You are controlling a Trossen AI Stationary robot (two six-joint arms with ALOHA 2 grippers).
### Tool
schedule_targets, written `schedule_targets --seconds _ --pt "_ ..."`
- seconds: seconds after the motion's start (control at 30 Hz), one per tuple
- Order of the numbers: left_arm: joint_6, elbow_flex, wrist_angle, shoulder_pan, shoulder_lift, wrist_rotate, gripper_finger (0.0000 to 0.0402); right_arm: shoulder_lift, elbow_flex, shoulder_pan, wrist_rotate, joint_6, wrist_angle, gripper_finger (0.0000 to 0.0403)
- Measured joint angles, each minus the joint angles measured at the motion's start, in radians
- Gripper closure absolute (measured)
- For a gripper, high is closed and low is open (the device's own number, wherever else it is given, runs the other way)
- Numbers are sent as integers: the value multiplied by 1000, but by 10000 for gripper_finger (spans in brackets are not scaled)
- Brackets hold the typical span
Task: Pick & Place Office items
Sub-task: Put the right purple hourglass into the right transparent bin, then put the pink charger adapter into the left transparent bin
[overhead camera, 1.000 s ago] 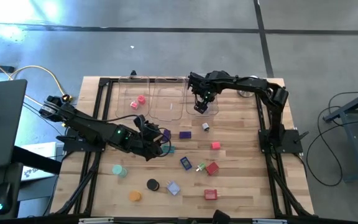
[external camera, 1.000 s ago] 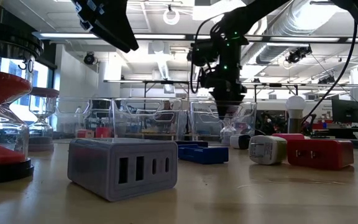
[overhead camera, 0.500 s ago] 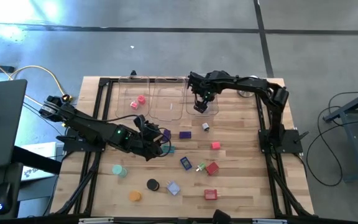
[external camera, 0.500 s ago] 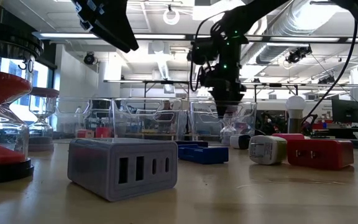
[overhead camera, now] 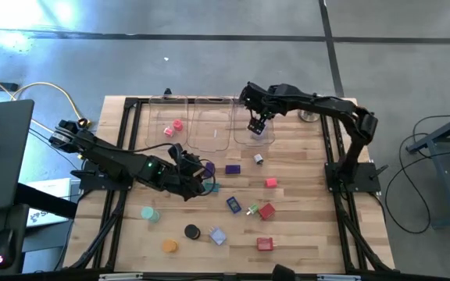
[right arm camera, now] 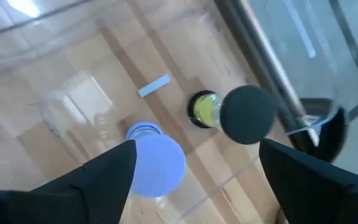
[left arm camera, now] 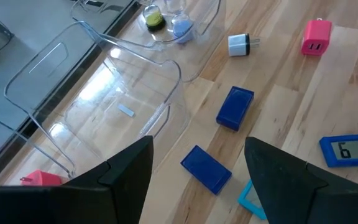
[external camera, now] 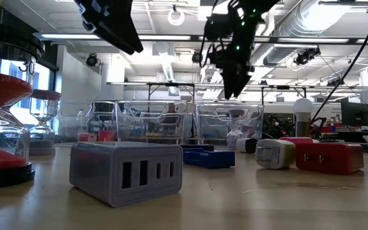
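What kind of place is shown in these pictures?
Probably a robotics lab or workshop: a wooden table framed in black metal on a concrete floor, exposed ceiling ducts, and workbenches with monitors behind.

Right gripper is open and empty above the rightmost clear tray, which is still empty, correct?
Not empty. The right wrist view shows two items in the rightmost clear tray: a blue disc and a black-capped yellow piece. The right gripper is indeed open and empty above it.

Overhead and table-level cameras share the trays [overhead camera: 209, 125]; 2 wrist cameras look closer.
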Motion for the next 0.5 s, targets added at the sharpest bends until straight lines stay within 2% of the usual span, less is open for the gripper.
schedule_targets --seconds 0.17,0.5 --pt "-5 0 0 12 0 0 157 -92 0 41 -1 -2 -27 75" --pt "-8 0 2 12 0 1 157 -278 -1 204 -1 160 -312 76"
